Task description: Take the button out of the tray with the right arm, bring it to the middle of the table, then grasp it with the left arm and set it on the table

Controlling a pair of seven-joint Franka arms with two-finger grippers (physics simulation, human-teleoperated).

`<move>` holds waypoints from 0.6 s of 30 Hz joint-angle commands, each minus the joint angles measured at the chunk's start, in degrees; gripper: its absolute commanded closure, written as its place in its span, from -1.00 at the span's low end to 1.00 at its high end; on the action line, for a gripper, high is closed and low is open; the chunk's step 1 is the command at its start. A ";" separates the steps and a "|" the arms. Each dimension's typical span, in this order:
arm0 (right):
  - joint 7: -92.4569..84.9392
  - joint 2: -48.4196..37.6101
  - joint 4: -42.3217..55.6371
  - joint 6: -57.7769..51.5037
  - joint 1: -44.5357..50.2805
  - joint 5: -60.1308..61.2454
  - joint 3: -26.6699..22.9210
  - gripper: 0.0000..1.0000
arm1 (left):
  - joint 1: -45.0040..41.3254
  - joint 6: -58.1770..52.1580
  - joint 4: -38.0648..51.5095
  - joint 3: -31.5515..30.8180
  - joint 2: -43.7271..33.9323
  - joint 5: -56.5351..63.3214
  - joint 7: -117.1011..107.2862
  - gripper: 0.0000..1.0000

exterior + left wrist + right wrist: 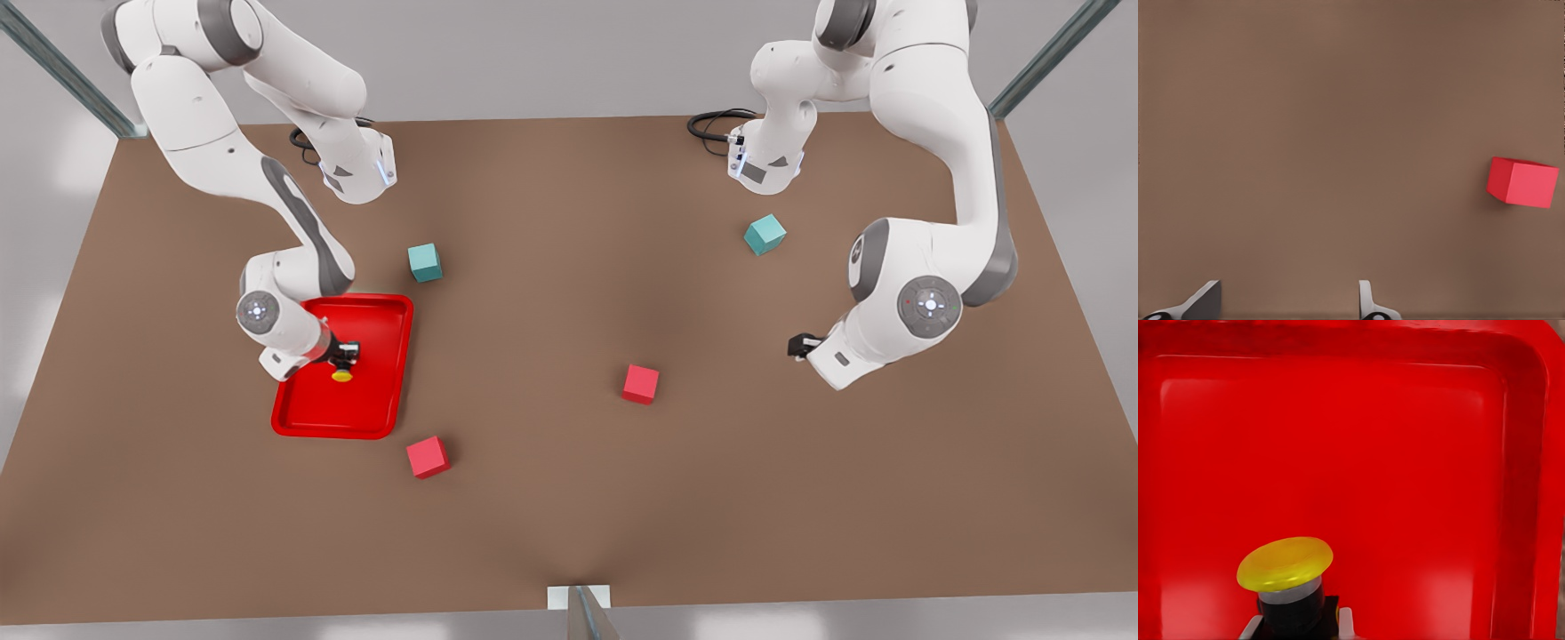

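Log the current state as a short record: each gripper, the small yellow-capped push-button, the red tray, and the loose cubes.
right gripper: over the glossy red rectangular tray, fingers either side of the button body, shut on it
yellow-capped push-button: inside the tray, between the right fingers
left gripper: open, waiting over bare brown tabletop
red cubes: one mid-table, one near the tray corner
teal cubes: one beyond the tray, one by the left arm
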 commanded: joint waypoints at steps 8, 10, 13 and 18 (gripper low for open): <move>7.36 2.35 19.91 -21.13 30.34 14.57 -16.08 0.19 | 0.85 -0.60 -0.07 -0.01 -0.46 0.19 0.20 -1.00; 9.55 5.25 25.53 -23.86 44.85 20.02 -26.28 0.19 | 0.85 -0.60 0.02 -0.01 -0.46 0.28 0.20 -1.00; 13.85 11.04 34.40 -26.67 56.71 26.79 -33.40 0.18 | 0.93 -0.95 -0.07 0.17 -0.46 0.28 0.20 -1.00; 20.45 19.92 47.60 -31.42 68.23 34.61 -40.09 0.18 | 2.34 -1.39 -0.16 0.26 -0.46 0.72 0.20 -1.00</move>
